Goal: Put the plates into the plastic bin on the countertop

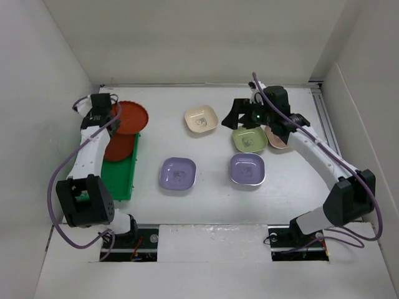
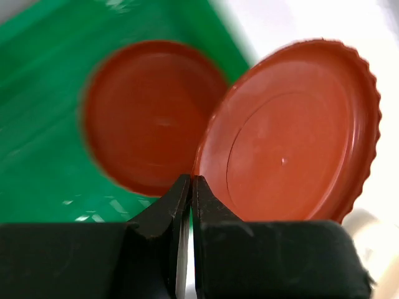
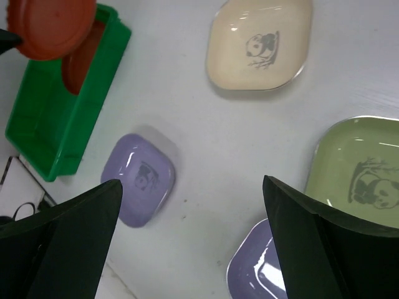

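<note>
Evidently the left gripper [image 2: 191, 182] clamps a red-brown plate [image 2: 293, 131] by its rim, tilted over the green bin [image 1: 118, 180] at upper left, ready to release there; the right gripper [image 3: 192, 184], spread wide, hovers centre-right near the light green plate [image 3: 361, 168].

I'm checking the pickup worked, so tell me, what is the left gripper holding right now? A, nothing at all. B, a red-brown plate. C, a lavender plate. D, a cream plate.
B: the left gripper is shut on the rim of a round red-brown plate, holding it tilted next to the second red-brown plate, which lies in the green bin.
</note>
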`<control>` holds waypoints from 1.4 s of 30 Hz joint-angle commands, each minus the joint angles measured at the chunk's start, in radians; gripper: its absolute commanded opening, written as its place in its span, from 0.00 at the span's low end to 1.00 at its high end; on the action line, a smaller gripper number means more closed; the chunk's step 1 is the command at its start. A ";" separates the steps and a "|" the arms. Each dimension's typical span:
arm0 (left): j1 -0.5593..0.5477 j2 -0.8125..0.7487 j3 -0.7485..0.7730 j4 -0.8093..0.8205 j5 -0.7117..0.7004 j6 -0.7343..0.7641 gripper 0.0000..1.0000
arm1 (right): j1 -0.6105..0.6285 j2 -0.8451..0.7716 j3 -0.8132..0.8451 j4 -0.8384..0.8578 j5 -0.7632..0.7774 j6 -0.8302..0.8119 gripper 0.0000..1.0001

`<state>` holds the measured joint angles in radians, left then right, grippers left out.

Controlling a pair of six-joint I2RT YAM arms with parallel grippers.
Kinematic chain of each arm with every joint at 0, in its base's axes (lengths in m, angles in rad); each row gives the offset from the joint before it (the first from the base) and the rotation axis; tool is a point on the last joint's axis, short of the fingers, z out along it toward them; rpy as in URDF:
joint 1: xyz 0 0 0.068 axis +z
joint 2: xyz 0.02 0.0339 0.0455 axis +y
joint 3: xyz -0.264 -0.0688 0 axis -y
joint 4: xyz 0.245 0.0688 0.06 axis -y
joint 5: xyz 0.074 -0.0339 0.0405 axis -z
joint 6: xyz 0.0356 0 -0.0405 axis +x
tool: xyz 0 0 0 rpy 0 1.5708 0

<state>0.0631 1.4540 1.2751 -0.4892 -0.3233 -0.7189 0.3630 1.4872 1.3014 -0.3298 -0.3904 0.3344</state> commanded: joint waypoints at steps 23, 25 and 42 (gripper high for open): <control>0.190 0.039 -0.131 -0.012 -0.114 -0.157 0.52 | 0.156 -0.196 -0.203 0.155 -0.042 -0.040 1.00; 0.190 0.007 -0.131 -0.012 -0.102 -0.143 0.71 | 0.165 -0.205 -0.194 0.146 -0.031 -0.040 1.00; -0.595 -0.222 -0.236 -0.062 -0.143 -0.063 1.00 | 0.275 -0.479 -0.194 -0.080 0.263 -0.078 1.00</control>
<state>-0.4572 1.2457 1.1217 -0.4870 -0.4294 -0.7383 0.6308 1.0721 1.0969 -0.3550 -0.1814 0.2829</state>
